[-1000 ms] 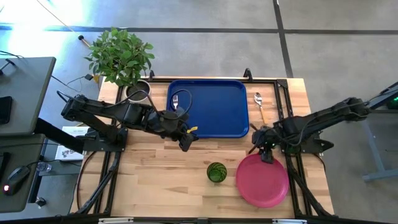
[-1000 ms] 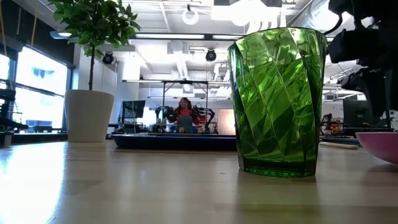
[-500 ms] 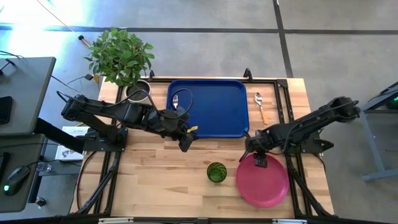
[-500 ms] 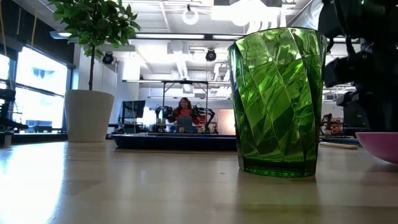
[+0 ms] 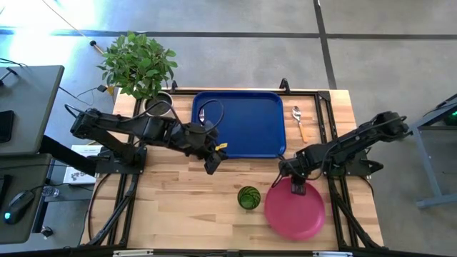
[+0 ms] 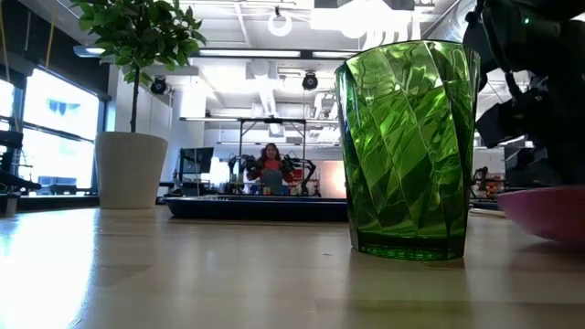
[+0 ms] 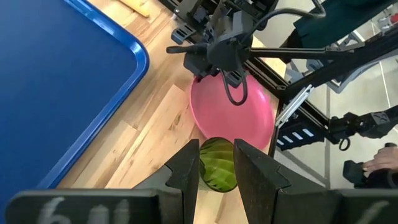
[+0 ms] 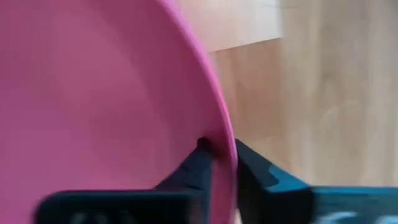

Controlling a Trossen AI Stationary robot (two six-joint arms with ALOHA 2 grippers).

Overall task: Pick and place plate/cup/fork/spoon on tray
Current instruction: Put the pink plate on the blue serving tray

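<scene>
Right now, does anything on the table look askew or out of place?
Only the plate: the right gripper pinches its rim, shifting it slightly beside the cup. Nothing is spilled or broken.

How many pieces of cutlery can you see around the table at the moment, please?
2. The fork lies inside the tray, near its left end. The spoon lies on the table to the right of the tray. No others show in these views.

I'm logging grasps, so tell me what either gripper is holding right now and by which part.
The right gripper holds the plate by its rim, one finger on each side of the edge. The left gripper holds nothing.
</scene>
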